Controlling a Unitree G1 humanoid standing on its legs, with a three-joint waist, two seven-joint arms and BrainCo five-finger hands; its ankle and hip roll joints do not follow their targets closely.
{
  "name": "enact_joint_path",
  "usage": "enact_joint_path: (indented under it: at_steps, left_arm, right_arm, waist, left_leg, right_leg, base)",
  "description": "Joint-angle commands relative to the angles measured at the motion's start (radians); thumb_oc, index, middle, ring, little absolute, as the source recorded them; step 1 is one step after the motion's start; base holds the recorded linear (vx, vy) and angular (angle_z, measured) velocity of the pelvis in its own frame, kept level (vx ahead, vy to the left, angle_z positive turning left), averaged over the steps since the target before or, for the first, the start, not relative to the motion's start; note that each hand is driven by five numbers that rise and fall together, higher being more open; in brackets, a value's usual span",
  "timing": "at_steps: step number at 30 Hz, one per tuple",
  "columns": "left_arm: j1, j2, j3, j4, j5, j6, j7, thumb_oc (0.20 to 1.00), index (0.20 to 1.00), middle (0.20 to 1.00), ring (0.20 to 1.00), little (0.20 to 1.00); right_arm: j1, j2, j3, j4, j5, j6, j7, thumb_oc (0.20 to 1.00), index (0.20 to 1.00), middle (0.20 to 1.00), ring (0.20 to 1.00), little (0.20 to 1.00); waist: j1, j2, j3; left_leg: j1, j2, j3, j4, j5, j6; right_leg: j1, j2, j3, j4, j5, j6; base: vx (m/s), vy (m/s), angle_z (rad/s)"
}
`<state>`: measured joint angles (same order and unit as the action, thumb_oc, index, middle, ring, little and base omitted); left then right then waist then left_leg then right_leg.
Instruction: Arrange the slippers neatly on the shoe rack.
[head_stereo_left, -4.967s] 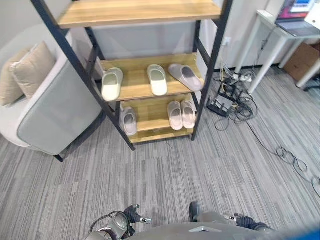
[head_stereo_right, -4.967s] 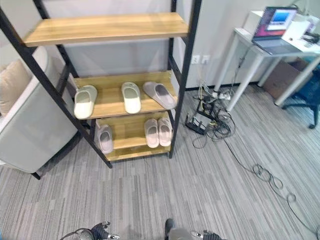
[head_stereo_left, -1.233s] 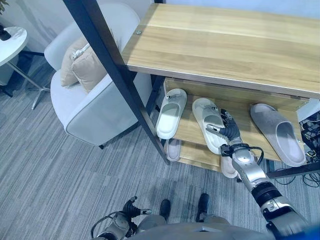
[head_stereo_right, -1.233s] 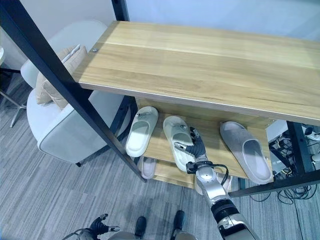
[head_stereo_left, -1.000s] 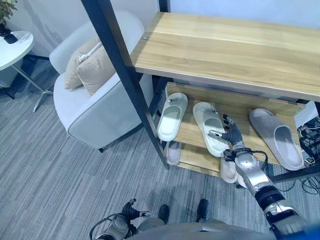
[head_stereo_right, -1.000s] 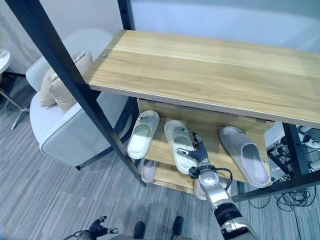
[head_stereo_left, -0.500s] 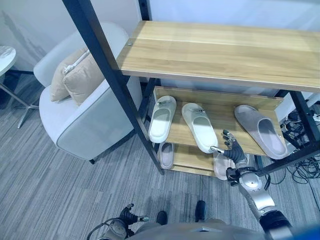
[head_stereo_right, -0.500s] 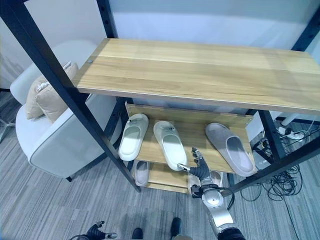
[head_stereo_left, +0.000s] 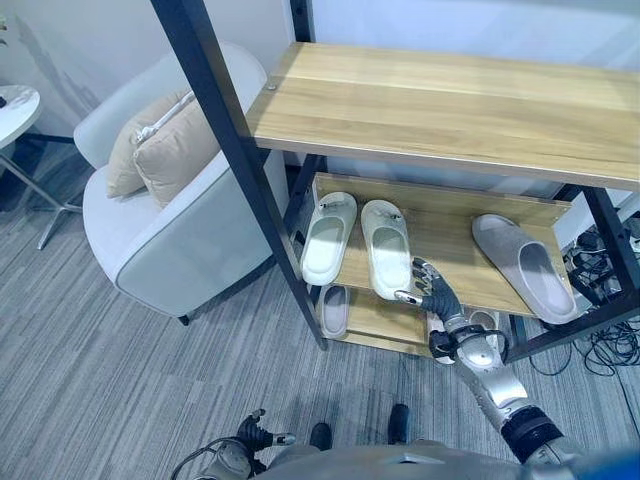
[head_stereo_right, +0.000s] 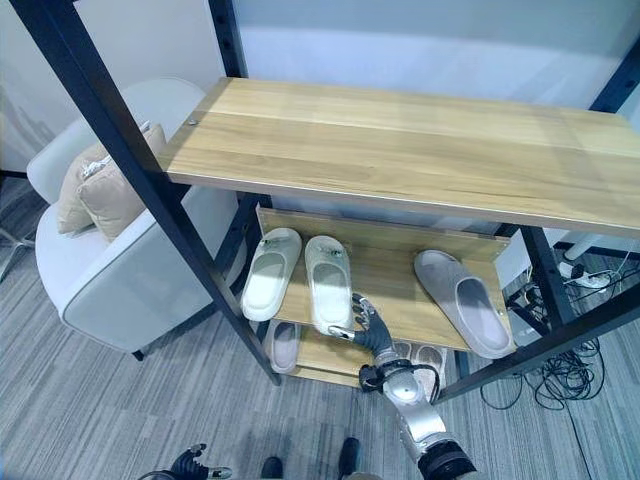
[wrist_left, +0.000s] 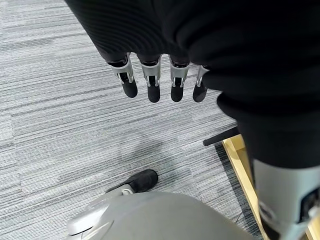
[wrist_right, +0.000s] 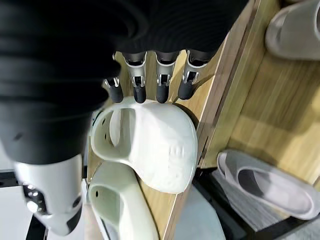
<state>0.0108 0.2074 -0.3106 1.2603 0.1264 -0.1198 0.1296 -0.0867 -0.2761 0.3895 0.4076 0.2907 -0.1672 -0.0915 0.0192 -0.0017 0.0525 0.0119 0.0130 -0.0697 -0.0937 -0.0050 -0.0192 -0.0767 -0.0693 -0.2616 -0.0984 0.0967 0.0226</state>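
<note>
The shoe rack's middle shelf (head_stereo_left: 450, 245) holds two white slippers side by side, one at the left (head_stereo_left: 328, 238) and one beside it (head_stereo_left: 388, 248). A grey slipper (head_stereo_left: 525, 268) lies slanted at the shelf's right end. My right hand (head_stereo_left: 435, 300) is open at the shelf's front edge, its straight fingers (wrist_right: 160, 85) against the heel end of the second white slipper (wrist_right: 150, 145). On the bottom shelf lie a grey slipper (head_stereo_left: 335, 310) and a pale pair (head_stereo_left: 475, 325) partly behind my arm. My left hand (wrist_left: 150, 85) hangs open low over the carpet.
A black slanted rack post (head_stereo_left: 250, 170) stands left of the slippers. A grey armchair with a beige cushion (head_stereo_left: 170, 200) sits close to the rack's left side. Cables (head_stereo_left: 605, 265) lie on the floor at the right. A wide wooden top shelf (head_stereo_left: 450, 100) overhangs the middle one.
The second white slipper has swung from a slant to lie straight and close beside the left one. My right hand has moved left with its heel. The view has shifted a little.
</note>
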Motion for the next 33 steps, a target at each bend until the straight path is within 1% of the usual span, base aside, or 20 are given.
enact_joint_path:
  at_steps: [1, 4, 9, 22, 25, 28, 33]
  left_arm:
    - [-0.042, -0.058, -0.036, 0.089, -0.028, -0.004, 0.004, 1.000, 1.000, 1.000, 1.000, 1.000]
    - [-0.047, -0.062, -0.039, 0.092, -0.030, -0.003, 0.011, 1.000, 1.000, 1.000, 1.000, 1.000]
    - [-0.044, -0.059, -0.038, 0.096, -0.042, -0.001, 0.019, 1.000, 1.000, 1.000, 1.000, 1.000]
    - [-0.033, -0.055, -0.033, 0.101, -0.046, 0.002, 0.017, 1.000, 1.000, 1.000, 1.000, 1.000]
    - [-0.036, -0.054, -0.032, 0.095, -0.057, 0.003, 0.014, 1.000, 1.000, 1.000, 1.000, 1.000]
    - [-0.039, -0.055, -0.037, 0.088, -0.072, -0.001, 0.012, 1.000, 1.000, 1.000, 1.000, 1.000]
    - [-0.022, -0.053, -0.035, 0.105, -0.058, 0.005, 0.015, 1.000, 1.000, 1.000, 1.000, 1.000]
  right_arm:
    - [-0.039, 0.030, 0.024, -0.069, 0.023, -0.029, 0.028, 1.000, 1.000, 1.000, 1.000, 1.000]
    - [-0.051, 0.031, 0.052, -0.085, 0.023, -0.028, 0.034, 1.000, 1.000, 1.000, 1.000, 1.000]
    - [-0.125, 0.049, 0.093, -0.035, 0.011, -0.027, 0.022, 1.000, 1.000, 1.000, 1.000, 1.000]
    - [-0.129, 0.037, 0.070, -0.038, 0.024, -0.028, 0.015, 1.000, 1.000, 1.000, 1.000, 1.000]
    - [-0.146, 0.042, 0.075, -0.015, 0.019, -0.023, 0.019, 1.000, 1.000, 1.000, 1.000, 1.000]
    - [-0.176, 0.050, 0.088, 0.014, 0.012, -0.021, 0.014, 1.000, 1.000, 1.000, 1.000, 1.000]
    - [-0.181, 0.060, 0.096, 0.033, 0.035, -0.017, 0.012, 1.000, 1.000, 1.000, 1.000, 1.000]
  waist:
    - [0.020, -0.033, 0.025]
    - [0.017, -0.035, 0.027]
    - [0.017, -0.034, 0.027]
    - [0.011, -0.025, 0.017]
    - [0.007, -0.020, 0.017]
    - [0.015, -0.015, 0.020]
    - [0.033, -0.022, 0.028]
  left_leg:
    - [-0.054, -0.016, 0.028, 0.006, -0.002, -0.025]
    - [-0.051, -0.015, 0.033, 0.006, -0.004, -0.024]
    - [-0.050, -0.016, 0.043, 0.006, -0.005, -0.024]
    - [-0.037, -0.011, 0.054, 0.006, -0.008, -0.026]
    - [-0.033, -0.009, 0.060, 0.006, -0.007, -0.026]
    - [-0.037, -0.011, 0.058, 0.006, -0.005, -0.024]
    - [-0.048, -0.011, 0.046, 0.006, -0.002, -0.025]
  right_leg:
    - [0.088, -0.042, 0.049, 0.011, -0.110, 0.106]
    - [0.090, -0.042, 0.053, 0.011, -0.110, 0.105]
    - [0.088, -0.045, 0.057, 0.011, -0.109, 0.106]
    - [0.099, -0.042, 0.069, 0.011, -0.114, 0.103]
    - [0.100, -0.041, 0.077, 0.011, -0.113, 0.102]
    - [0.093, -0.041, 0.079, 0.011, -0.110, 0.102]
    - [0.090, -0.041, 0.066, 0.011, -0.112, 0.102]
  base:
    - [0.00, 0.000, 0.00]
    - [0.00, 0.000, 0.00]
    - [0.00, 0.000, 0.00]
    - [0.00, -0.012, -0.01]
    - [-0.01, -0.032, -0.06]
    - [0.00, 0.018, -0.14]
    - [0.00, 0.017, 0.02]
